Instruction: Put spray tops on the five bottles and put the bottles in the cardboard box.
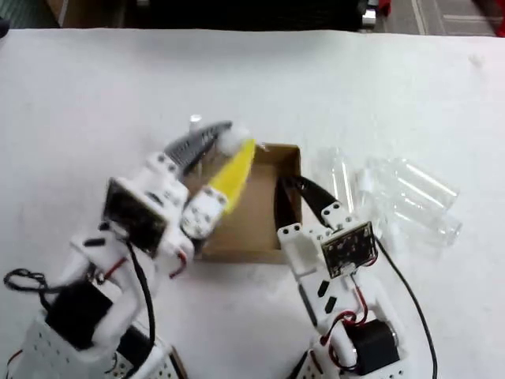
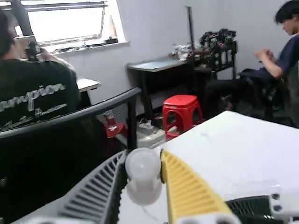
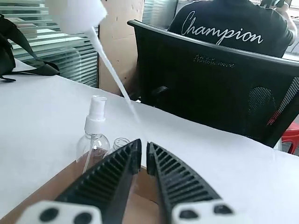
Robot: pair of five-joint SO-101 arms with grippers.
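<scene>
My left gripper (image 1: 231, 140), one finger grey and one yellow, is shut on a white spray top (image 2: 142, 176) held above the far left part of the cardboard box (image 1: 256, 225). The top's thin tube (image 3: 114, 79) slants down to my right gripper (image 3: 143, 156), whose black fingers are slightly open with the tube's end at their tips, over the box's right side (image 1: 286, 183). A clear bottle fitted with a spray top (image 3: 93, 135) stands at the box's far side, an open bottle neck (image 3: 120, 142) beside it. Several clear bottles (image 1: 410, 197) lie right of the box.
The white table (image 1: 95, 103) stretches to the left and to the far side. A black mesh chair (image 3: 219, 84) and seated people are beyond the table edge. My arms' cables (image 1: 410, 292) trail at the near side.
</scene>
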